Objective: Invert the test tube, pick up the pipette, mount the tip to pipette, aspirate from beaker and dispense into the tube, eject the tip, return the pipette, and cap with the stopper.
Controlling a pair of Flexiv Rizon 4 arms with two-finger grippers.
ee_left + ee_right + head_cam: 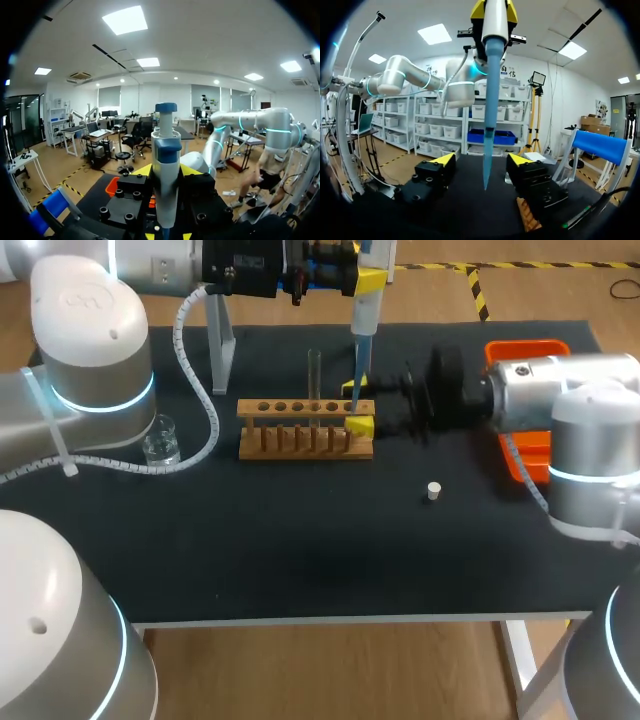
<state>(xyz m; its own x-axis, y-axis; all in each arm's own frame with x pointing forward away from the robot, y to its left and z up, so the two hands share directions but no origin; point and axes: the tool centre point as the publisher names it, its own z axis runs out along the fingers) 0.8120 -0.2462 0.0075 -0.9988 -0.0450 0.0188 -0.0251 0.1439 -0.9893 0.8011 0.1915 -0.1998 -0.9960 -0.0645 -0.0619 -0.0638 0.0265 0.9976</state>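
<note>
Nearest to us, the white stopper [433, 491] lies on the desk [300, 560], front right. Our left pincer [166, 172] pinches the pipette [366, 310] upright above the wooden rack [305, 430]. Our right pincer [354, 407] is spread around the blue tip [489, 125]. The test tube [314, 375] stands in the rack, and the beaker [160, 440] sits near the left edge.

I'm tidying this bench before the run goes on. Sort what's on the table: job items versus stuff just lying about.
For the job:
pipette, blue tip, test tube, wooden rack, beaker, white stopper, white stand (probably the pipette's)

Lying about:
orange tray, unless it takes ejected tips
</note>
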